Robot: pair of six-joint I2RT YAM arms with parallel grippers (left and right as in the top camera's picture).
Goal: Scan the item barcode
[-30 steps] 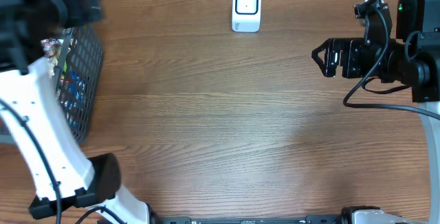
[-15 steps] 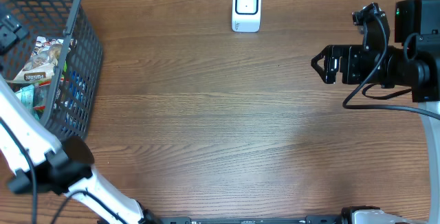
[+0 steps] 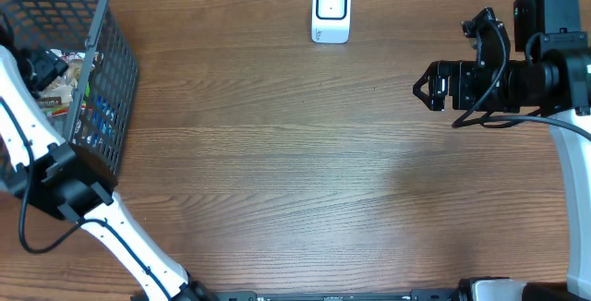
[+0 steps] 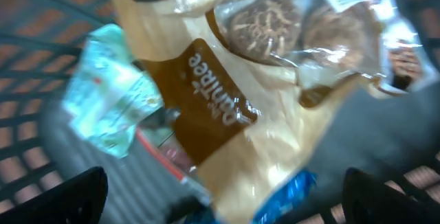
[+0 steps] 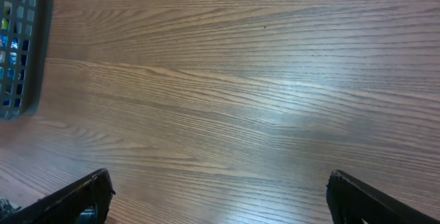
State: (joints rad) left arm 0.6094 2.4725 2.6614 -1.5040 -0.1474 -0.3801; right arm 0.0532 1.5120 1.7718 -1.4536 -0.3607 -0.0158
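A dark wire basket (image 3: 109,79) at the table's left edge holds several snack packets. My left gripper (image 3: 39,61) hangs inside it, open. In the left wrist view its fingers (image 4: 69,200) stand wide apart just above a tan and brown snack packet (image 4: 227,107), with a teal packet (image 4: 110,107) to the left and a blue packet (image 4: 285,193) low between the jaws; nothing is gripped. No barcode shows. The white scanner (image 3: 331,10) stands at the table's far edge. My right gripper (image 3: 427,87) hovers open over bare wood at the right, empty (image 5: 220,207).
The left arm's white links (image 3: 120,232) run from the front edge up to the basket. A corner of the basket (image 5: 17,45) shows at the left of the right wrist view. The wooden tabletop (image 3: 295,153) lies between basket and right arm.
The left arm has swung over the basket and its gripper has come down to just above the packets. The right gripper has edged a little to the left.
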